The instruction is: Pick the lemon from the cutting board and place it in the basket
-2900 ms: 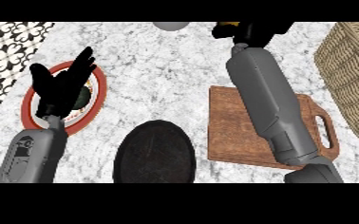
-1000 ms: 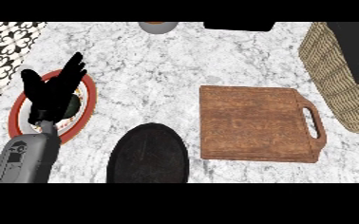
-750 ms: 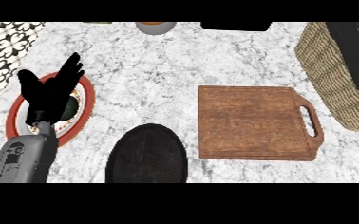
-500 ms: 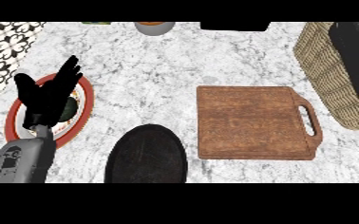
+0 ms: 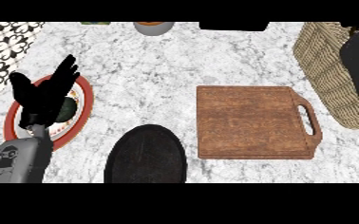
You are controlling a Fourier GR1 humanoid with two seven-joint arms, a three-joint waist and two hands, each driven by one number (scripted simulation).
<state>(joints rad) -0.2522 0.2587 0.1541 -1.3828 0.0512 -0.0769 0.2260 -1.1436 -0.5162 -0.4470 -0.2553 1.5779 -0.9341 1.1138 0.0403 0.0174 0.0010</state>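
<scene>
On the right of the marble counter [image 5: 175, 66] we see the wooden cutting board [image 5: 252, 122] lying flat with its handle slot turned toward the wicker basket [image 5: 326, 71], and its top is bare: no lemon shows on it. The basket stands just beside the board at the view's right edge, so a carry from board to basket would be short. A dark shape shows at the far right edge over the basket; we judge it may be part of our right arm, but we cannot tell, and the right hand itself and its fingers are not visible to us. The lemon appears nowhere in view, so we can only suppose it is either hidden in a grasp or already inside the basket.

Our left hand [image 5: 43, 95] is at the view's left, resting with fingers spread and upright, holding nothing. It hovers over a red-rimmed plate [image 5: 84, 105] that carries a dark green item [image 5: 67, 110] we cannot name. A black oval pan or plate [image 5: 146, 154] lies near the lower edge, between the plate and the board, and a grey bowl [image 5: 154, 27] sits at the far edge.
</scene>
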